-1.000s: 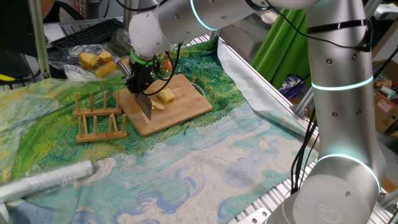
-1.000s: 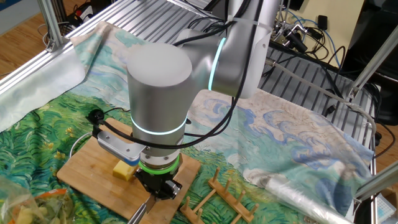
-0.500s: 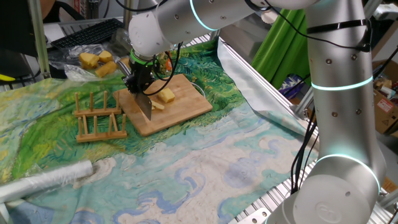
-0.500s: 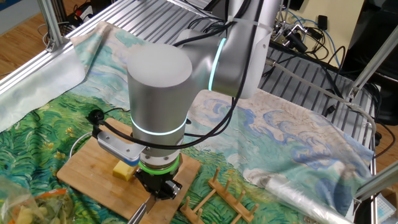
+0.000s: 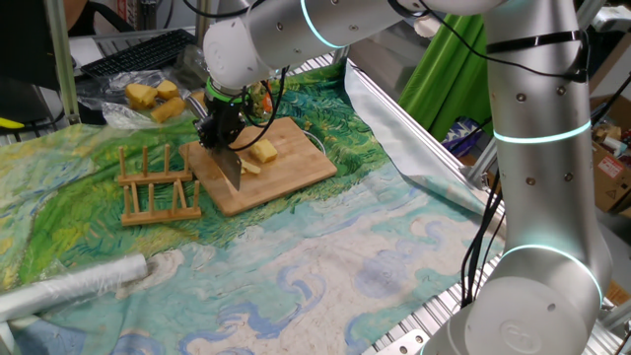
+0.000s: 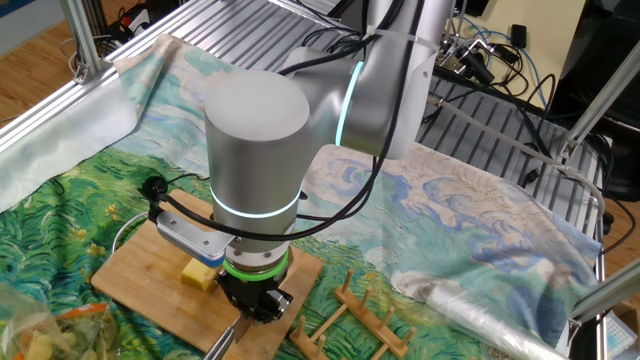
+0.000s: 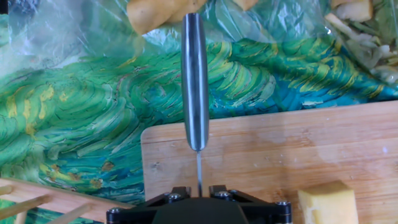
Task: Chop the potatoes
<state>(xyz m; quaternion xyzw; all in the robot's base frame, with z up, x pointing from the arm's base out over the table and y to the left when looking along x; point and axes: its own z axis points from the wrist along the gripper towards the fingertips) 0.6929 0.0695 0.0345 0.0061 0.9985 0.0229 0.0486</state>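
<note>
Hovering over cutting board [image 5: 301, 170] | claw [image 5: 219, 136] around knife [image 5: 231, 170], can't tell if gripping or loose | blade down beside potatoes [image 5: 263, 151], guessing lined up for a chop

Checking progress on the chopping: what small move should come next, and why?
Probably shift the knife sideways over the potato chunk: the blade stands at the cutting board beside the chunk, which still looks mostly whole.
</note>
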